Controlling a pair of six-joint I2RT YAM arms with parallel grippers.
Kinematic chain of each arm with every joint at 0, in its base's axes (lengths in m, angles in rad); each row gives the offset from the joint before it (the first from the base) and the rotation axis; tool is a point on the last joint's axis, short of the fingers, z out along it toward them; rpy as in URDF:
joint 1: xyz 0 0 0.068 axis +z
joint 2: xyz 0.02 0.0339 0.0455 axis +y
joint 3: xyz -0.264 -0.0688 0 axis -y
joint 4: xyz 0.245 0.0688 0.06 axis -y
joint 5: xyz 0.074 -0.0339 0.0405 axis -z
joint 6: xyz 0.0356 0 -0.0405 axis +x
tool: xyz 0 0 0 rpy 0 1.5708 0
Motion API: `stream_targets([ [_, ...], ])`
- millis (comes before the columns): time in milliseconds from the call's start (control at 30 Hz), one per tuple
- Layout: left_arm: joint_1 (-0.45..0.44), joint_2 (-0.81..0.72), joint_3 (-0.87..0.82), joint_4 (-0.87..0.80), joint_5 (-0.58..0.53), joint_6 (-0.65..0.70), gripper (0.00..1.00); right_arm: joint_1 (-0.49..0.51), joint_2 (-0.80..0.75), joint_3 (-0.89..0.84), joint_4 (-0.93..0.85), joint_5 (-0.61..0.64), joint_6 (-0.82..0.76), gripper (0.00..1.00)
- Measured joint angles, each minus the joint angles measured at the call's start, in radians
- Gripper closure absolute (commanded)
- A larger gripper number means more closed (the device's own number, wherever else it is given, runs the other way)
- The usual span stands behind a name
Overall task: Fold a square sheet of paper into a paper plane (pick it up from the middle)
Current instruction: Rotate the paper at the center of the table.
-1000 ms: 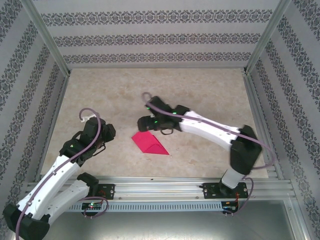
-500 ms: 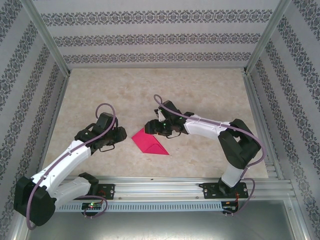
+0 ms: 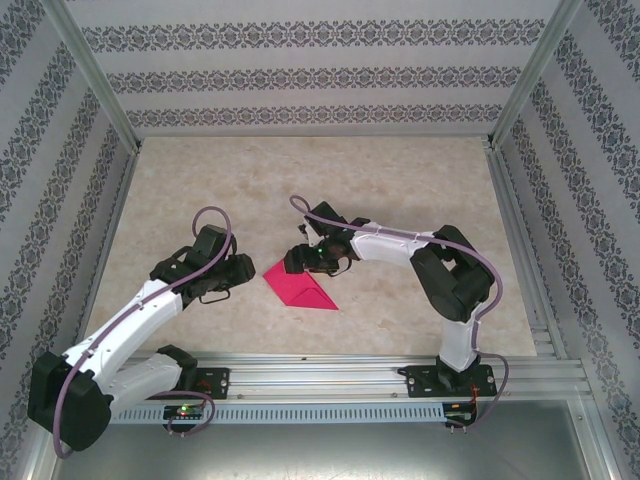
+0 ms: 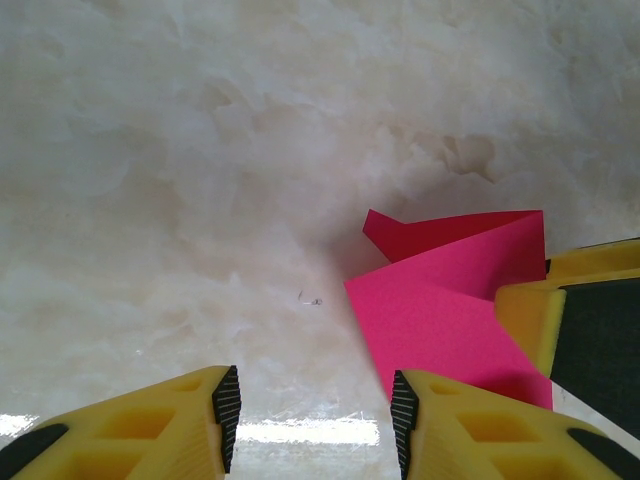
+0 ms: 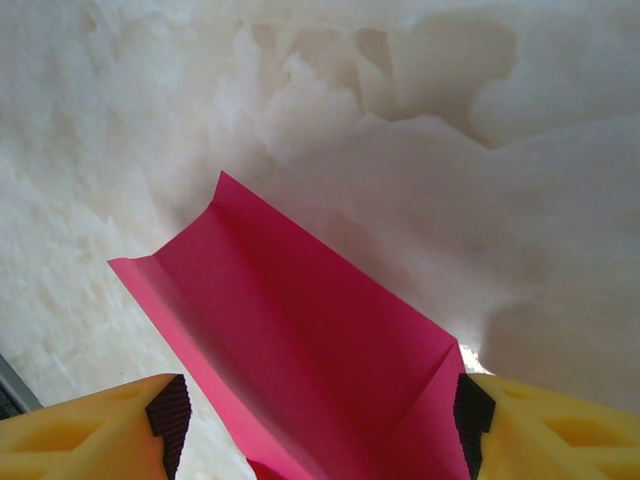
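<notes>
The magenta-pink sheet of paper (image 3: 300, 287) lies on the table, folded into a pointed wedge with creases. My right gripper (image 3: 293, 260) stands low over its upper-left end. In the right wrist view the paper (image 5: 300, 340) spreads between the wide-apart jaws of that gripper (image 5: 318, 420), and the right pad sits at the paper's edge. My left gripper (image 3: 243, 272) is just left of the paper, open. In the left wrist view there is bare table between its jaws (image 4: 310, 420), and the paper (image 4: 440, 310) lies ahead to the right, beside a yellow finger (image 4: 525, 320) of the right gripper.
The marble-look tabletop (image 3: 220, 190) is boxed in by patterned walls and aluminium posts. A metal rail (image 3: 380, 370) runs along the near edge with both arm bases on it. Open room lies behind and to the right of the paper.
My left arm has swung in toward the paper's left side. My right arm has folded in and its gripper has dropped to the paper's upper-left end. The paper has stayed put.
</notes>
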State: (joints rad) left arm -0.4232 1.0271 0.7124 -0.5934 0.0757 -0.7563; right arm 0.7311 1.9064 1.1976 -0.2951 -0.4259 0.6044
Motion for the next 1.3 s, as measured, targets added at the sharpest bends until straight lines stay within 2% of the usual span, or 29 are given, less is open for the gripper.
stream_targets([
  [67, 0.0, 0.009, 0.0, 0.0, 0.0, 0.0, 0.53, -0.001, 0.012, -0.001, 0.016, -0.016, 0.003, 0.35],
  [233, 0.0, 0.021, 0.0, 0.001, 0.003, 0.0, 0.53, -0.016, 0.019, -0.056, 0.133, -0.055, 0.061, 0.5],
  [333, 0.0, 0.021, 0.0, 0.002, 0.003, 0.0, 0.52, -0.034, 0.019, -0.109, 0.207, -0.064, 0.108, 0.61],
  [400, 0.0, 0.021, 0.0, 0.003, 0.004, 0.0, 0.52, -0.041, 0.015, -0.14, 0.259, -0.068, 0.144, 0.74],
  [600, 0.0, 0.032, 0.0, 0.004, 0.015, 0.0, 0.52, -0.055, -0.007, -0.259, 0.451, -0.053, 0.269, 0.83],
  [833, 0.0, 0.053, 0.0, 0.014, 0.027, 0.0, 0.52, -0.054, -0.063, -0.421, 0.699, 0.072, 0.476, 0.8],
  [967, 0.0, 0.064, 0.0, 0.026, 0.03, 0.001, 0.52, -0.05, -0.082, -0.467, 0.792, 0.13, 0.56, 0.63],
  [1000, 0.0, 0.066, 0.0, 0.026, 0.03, 0.002, 0.52, -0.048, -0.087, -0.47, 0.801, 0.138, 0.569, 0.56],
  [1033, 0.0, 0.067, 0.0, 0.027, 0.031, 0.004, 0.52, -0.048, -0.093, -0.47, 0.803, 0.146, 0.574, 0.5],
  [1167, 0.0, 0.07, 0.0, 0.029, 0.037, 0.011, 0.52, -0.058, -0.179, -0.472, 0.7, 0.177, 0.543, 0.42],
  [1233, 0.0, 0.074, 0.0, 0.031, 0.043, 0.014, 0.52, -0.065, -0.263, -0.472, 0.597, 0.205, 0.5, 0.45],
  [1300, 0.0, 0.077, 0.0, 0.034, 0.048, 0.015, 0.52, -0.068, -0.348, -0.466, 0.502, 0.214, 0.443, 0.53],
])
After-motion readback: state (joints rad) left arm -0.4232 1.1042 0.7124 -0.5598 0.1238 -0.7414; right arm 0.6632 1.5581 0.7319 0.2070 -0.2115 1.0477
